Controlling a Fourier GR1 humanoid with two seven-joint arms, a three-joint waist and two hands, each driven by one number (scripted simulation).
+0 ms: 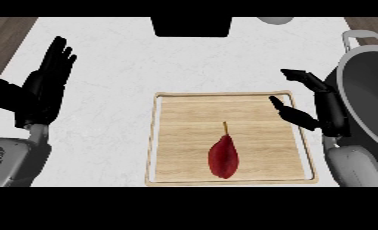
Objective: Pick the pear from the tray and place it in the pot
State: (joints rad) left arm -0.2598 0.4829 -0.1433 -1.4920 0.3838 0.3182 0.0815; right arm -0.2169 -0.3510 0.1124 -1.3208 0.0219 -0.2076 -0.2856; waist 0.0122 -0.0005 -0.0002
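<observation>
Dark red, the pear (223,156) lies untouched on the tray (159,139); the right robot hand (326,109) (fingers apart, empty) hovers between tray and pot (362,91), so everything remains.

Pale wooden tray (158,139), white marbled counter (111,79), grey metal pot (360,94), smooth pear (224,158)

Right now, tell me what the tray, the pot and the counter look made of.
Tray: pale wood, matte, with visible grain lines. Pot: likely metal, grey with a dark interior and a smooth rim. Counter: white stone, perhaps marble, with faint grey veining.
</observation>
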